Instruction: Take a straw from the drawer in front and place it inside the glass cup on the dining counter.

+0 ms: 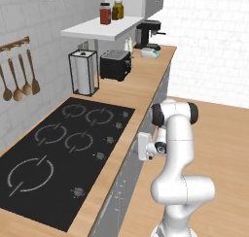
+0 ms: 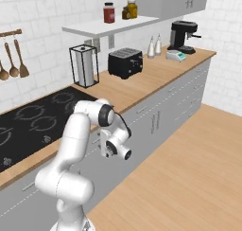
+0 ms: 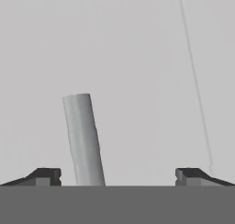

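My gripper is open, its two dark fingertips spread wide right against the pale grey drawer front. The drawer's slim silver bar handle stands tilted between the tips, nearer the left one, and neither tip touches it. From the base, the hand points sideways at the grey fronts just under the wood counter edge, and the same hand appears low beside those fronts. The drawer is shut. The straw, the glass cup and the dining counter are out of view.
A black cooktop is set into the counter above the hand. Farther along stand a paper towel holder, a black toaster and a coffee machine. Open wood floor lies behind the arm.
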Tool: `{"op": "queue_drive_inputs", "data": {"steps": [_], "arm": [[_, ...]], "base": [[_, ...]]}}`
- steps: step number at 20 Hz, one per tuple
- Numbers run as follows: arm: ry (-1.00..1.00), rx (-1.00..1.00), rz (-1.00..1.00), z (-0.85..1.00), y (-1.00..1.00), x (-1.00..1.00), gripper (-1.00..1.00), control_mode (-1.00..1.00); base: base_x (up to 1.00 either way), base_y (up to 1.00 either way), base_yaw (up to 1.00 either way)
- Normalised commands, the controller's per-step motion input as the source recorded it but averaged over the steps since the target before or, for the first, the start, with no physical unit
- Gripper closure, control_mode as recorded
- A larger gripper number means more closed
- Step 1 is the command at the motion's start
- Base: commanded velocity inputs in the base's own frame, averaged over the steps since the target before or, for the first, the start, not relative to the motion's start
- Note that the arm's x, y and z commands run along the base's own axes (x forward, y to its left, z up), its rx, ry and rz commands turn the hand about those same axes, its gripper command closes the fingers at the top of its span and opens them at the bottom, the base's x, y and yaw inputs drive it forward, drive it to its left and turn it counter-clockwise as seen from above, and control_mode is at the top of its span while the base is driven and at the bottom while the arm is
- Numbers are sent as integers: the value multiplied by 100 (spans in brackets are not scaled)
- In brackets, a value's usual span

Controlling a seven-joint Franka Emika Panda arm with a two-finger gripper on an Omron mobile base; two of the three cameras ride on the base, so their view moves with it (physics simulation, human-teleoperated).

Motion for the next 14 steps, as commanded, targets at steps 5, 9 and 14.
{"op": "queue_drive_inputs", "data": {"steps": [5, 9, 14], "arm": [[0, 0, 0, -15, 13, 17, -100, -100], [-2, 0, 0, 0, 31, -11, -100, -100], [0, 0, 0, -5, 33, -4, 100, -100]], "base": [[0, 0, 0], [0, 0, 0], [0, 0, 0]]}}
